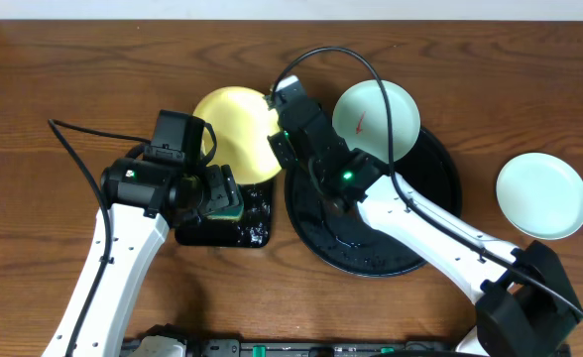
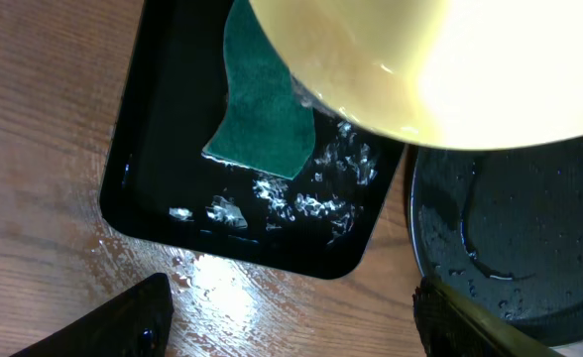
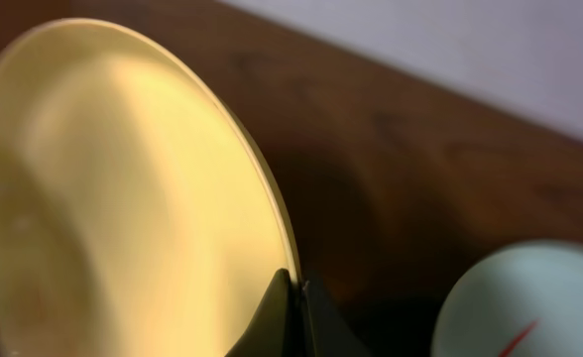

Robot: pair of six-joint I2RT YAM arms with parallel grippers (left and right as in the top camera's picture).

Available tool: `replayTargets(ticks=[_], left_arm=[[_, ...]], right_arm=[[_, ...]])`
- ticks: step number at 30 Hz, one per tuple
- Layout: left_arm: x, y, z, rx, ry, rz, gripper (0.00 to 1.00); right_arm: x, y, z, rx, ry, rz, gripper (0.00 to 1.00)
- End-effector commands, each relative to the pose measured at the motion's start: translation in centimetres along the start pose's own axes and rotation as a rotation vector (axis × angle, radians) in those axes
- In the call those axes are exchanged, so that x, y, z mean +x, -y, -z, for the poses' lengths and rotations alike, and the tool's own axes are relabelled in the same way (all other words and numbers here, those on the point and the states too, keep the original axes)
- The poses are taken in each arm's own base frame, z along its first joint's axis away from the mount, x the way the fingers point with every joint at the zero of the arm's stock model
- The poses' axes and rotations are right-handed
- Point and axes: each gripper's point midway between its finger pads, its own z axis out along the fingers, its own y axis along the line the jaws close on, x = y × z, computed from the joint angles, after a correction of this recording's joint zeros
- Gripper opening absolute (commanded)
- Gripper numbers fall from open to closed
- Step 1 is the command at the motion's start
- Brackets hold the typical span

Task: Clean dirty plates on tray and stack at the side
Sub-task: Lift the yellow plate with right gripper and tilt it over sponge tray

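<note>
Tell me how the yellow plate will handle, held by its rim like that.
Probably stiff: the yellow plate shows no bend though the right gripper pinches only its rim. Likely light, since that thin edge grip carries it. Possibly slippery: its surface looks glossy, and water droplets lie in the rectangular tray below.

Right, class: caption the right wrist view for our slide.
Right gripper pinches the yellow plate by its rim, streaked mint plate beyond.

A dark brown wooden table [image 1: 73, 59] meets a pale wall [image 3: 470, 40].
</note>
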Motion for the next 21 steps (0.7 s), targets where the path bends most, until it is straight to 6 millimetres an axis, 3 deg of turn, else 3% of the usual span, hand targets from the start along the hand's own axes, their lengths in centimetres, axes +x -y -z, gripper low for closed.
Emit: replayTargets(ticks=[1,13,21], left_arm=[[-0.4,0.3,0.7,0.017,0.015,-0.015,0.79],[-0.4,0.3,0.7,0.017,0.015,-0.015,0.79],[-0.4,0.3,0.7,0.017,0.015,-0.015,0.79]], right_arm=[[-2.3,0.7,1.5,0.11,0.063,0.151,0.01],[-6.2,-0.3,4.9,0.157,0.189,0.274,0.01],[-7.5,-0.6,5.6,0.19,0.234,0.383,0.01]])
